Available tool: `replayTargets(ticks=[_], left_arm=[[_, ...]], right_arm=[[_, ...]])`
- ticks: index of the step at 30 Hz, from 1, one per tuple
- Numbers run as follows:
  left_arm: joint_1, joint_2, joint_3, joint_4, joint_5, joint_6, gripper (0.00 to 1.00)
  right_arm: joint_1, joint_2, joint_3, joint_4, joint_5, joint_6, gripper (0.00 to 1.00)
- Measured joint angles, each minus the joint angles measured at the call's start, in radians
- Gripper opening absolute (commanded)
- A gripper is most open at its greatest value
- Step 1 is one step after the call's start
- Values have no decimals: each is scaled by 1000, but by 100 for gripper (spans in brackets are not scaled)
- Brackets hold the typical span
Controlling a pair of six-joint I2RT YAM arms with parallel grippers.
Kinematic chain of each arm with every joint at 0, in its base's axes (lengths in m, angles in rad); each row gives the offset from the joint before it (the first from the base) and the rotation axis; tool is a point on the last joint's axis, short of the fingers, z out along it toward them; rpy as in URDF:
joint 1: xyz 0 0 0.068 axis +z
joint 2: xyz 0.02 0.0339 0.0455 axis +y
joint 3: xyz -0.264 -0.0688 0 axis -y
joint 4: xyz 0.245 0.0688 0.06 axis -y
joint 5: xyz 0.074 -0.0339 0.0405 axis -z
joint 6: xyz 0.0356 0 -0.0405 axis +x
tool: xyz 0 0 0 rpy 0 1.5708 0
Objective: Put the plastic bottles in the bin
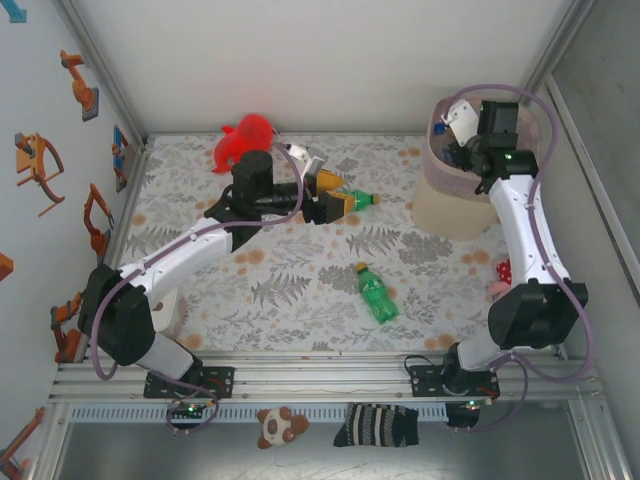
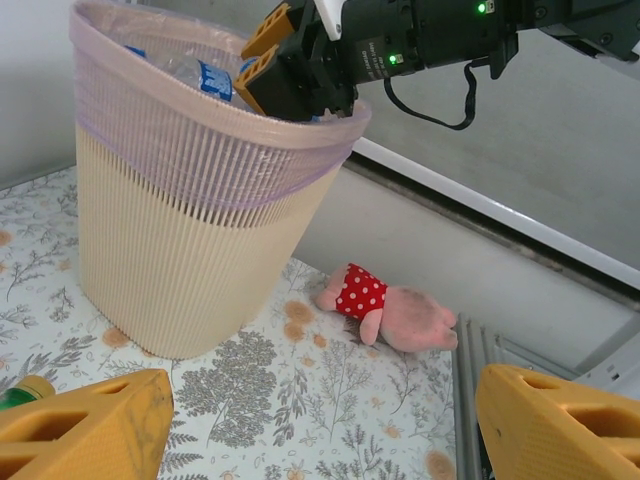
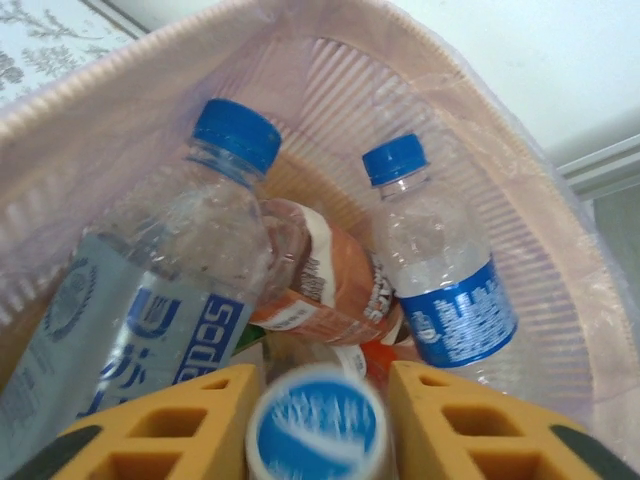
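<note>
Two green bottles (image 1: 377, 296) lie on the table (image 1: 300, 330), four more bottles (image 3: 440, 290) show in the one bin (image 1: 445, 210), three plush toys (image 1: 245, 140).

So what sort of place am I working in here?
Probably a lab test cell: white panel walls, an aluminium rail along the near edge, a floral-print tabletop staged with a pink plush toy.

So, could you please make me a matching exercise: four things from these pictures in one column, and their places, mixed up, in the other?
1. green bottle
2. red plush toy
3. clear bottle with blue label
4. pink doll in dotted dress

A. inside the bin
B. near the bin, on the right side of the table
C. lying in the middle of the table
D. at the table's far edge

Pairs: 1-C, 2-D, 3-A, 4-B.
</note>
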Motion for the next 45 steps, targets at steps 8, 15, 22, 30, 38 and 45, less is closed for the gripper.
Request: replayTargets(ticks=[8, 15, 22, 30, 38, 45], left_arm=[[0, 0, 0, -1, 0, 0, 79], [0, 0, 0, -2, 0, 0, 79], [0, 0, 0, -21, -12, 1, 78], [-26, 35, 72, -240, -163, 85, 78], [-11, 198, 261, -516, -265, 277, 81], [40, 396, 452, -733, -270, 547, 83]], right_arm=[[-15, -29, 65, -99, -129, 122, 54], [-39, -65, 134, -115, -160, 294, 36], [-93, -20, 235, -191, -161, 523, 22], [-93, -42, 203, -249, -254, 711, 21], [-93, -124, 172, -271, -291, 756, 21], [-93, -182, 170, -271, -306, 755, 22]])
